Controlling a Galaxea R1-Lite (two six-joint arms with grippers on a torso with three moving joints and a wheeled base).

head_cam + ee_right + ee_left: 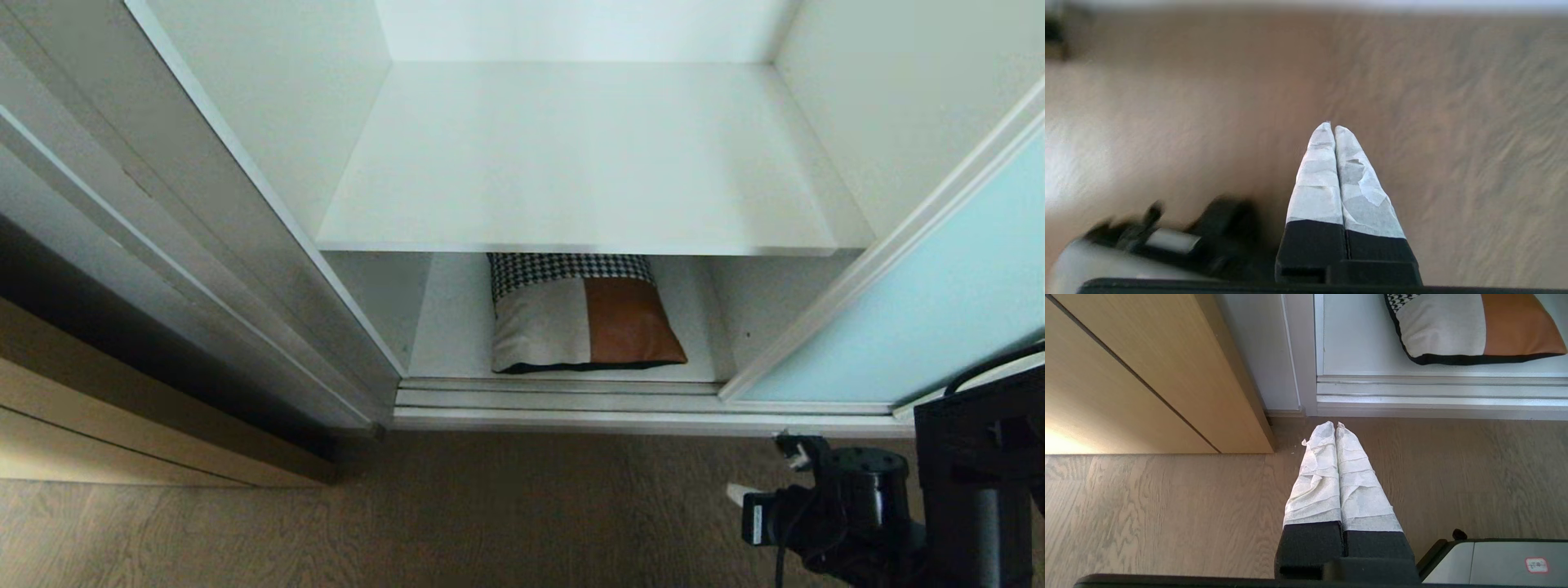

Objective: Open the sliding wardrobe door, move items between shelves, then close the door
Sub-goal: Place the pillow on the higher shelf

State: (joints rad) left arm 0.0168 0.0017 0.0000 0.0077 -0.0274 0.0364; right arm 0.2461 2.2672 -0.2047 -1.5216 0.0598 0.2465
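Observation:
The sliding wardrobe door (922,327), pale aqua glass in a silver frame, stands slid to the right, leaving the compartment open. The upper white shelf (571,163) is bare. On the bottom board (449,335) below it lies the item (584,318), a soft cushion-like bundle in houndstooth black, white and tan-brown; the left wrist view shows the item (1470,330) too. My left gripper (1335,424) is shut and empty, hanging over the floor before the wardrobe's left corner. My right gripper (1331,127) is shut and empty above the floor; its arm (849,506) is at the lower right.
A light wooden panel (122,425) stands left of the wardrobe and reaches out over the floor (490,514). The silver bottom track (571,400) runs along the wardrobe's front. Part of my own base (1494,559) sits beside the left gripper.

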